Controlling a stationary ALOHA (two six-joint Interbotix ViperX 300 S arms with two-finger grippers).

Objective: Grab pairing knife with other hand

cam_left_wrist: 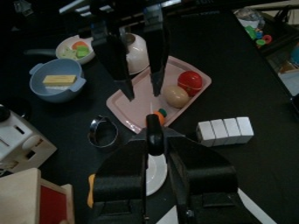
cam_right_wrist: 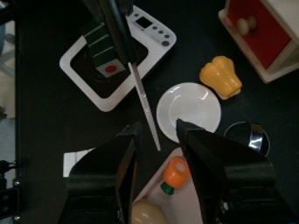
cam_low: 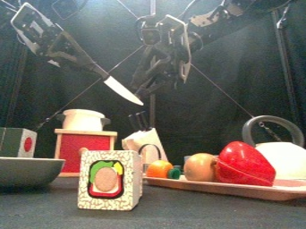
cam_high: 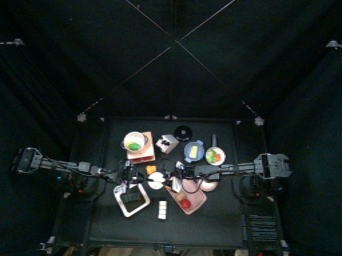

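The paring knife [cam_right_wrist: 142, 105] has a slim silver blade and a dark handle and hangs in the air above the table. My left gripper [cam_left_wrist: 156, 133] is shut on its handle; it also shows in the right wrist view [cam_right_wrist: 107, 26]. The blade points at my right gripper [cam_right_wrist: 163, 144], which is open, with the blade's tip between its jaws and not touching them. In the front view the blade [cam_low: 122, 90] slants down towards the right gripper [cam_low: 162, 76]. In the top view both grippers meet over the table's middle [cam_high: 167, 181].
Below the knife lie a pink tray [cam_left_wrist: 126, 109] with a red pepper [cam_low: 245, 164] and other food, a white plate [cam_right_wrist: 191, 105], a yellow pepper [cam_right_wrist: 222, 74] and a white-framed scale [cam_right_wrist: 111, 66]. A blue bowl [cam_left_wrist: 59, 79], white blocks [cam_left_wrist: 225, 129] and a knife block [cam_low: 146, 143] stand around.
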